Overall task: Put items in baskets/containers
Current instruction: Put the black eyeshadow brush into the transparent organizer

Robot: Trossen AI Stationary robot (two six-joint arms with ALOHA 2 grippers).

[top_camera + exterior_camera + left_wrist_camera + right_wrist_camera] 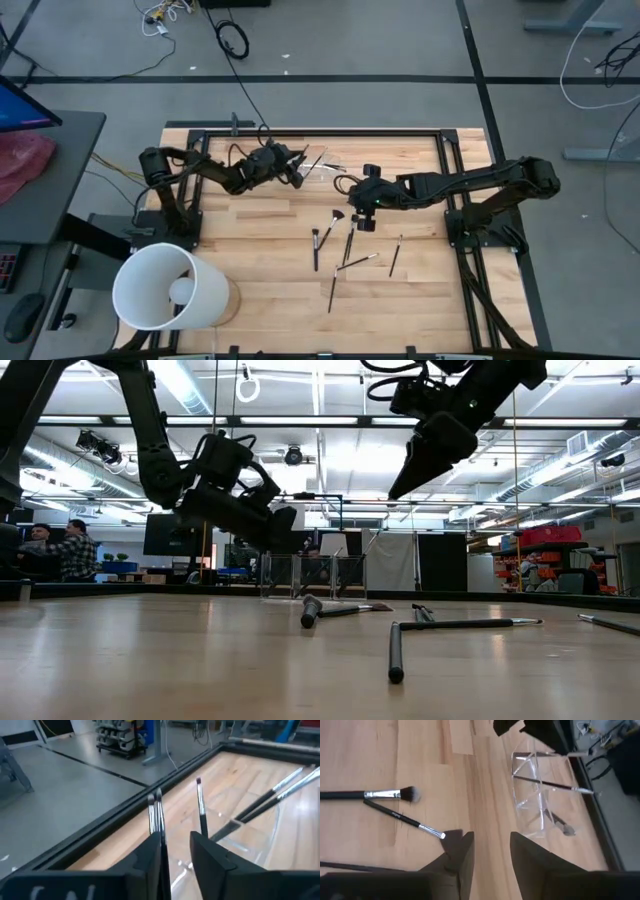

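The clear plastic holder [326, 166] stands at the table's far middle, with a few brushes [280, 795] leaning in it; it also shows in the low view [315, 575] and the right wrist view [540, 795]. My left gripper [298, 168] hangs just left of the holder, its fingers [150, 857] apart. Three thin brushes [201, 810] stand up just past its fingertips. Several dark brushes [349, 243] lie flat on the wood at the middle. My right gripper [358, 216] is open and empty above them, high over the table [410, 470]. My left gripper's fingertips hide the lower ends of two of the three brushes [155, 815]. Two stand by one finger and one by the other, with a dark brush handle and the clear holder showing in the gap between the fingers. I cannot tell whether it touches them.
A large white bucket [170, 287] lies at the near left corner. A black frame rail [300, 130] runs along the table's far edge just behind the holder. A fluffy-headed brush [370, 794] and a thin one [402, 820] lie below my right gripper. People sit in the room beyond [70, 550].
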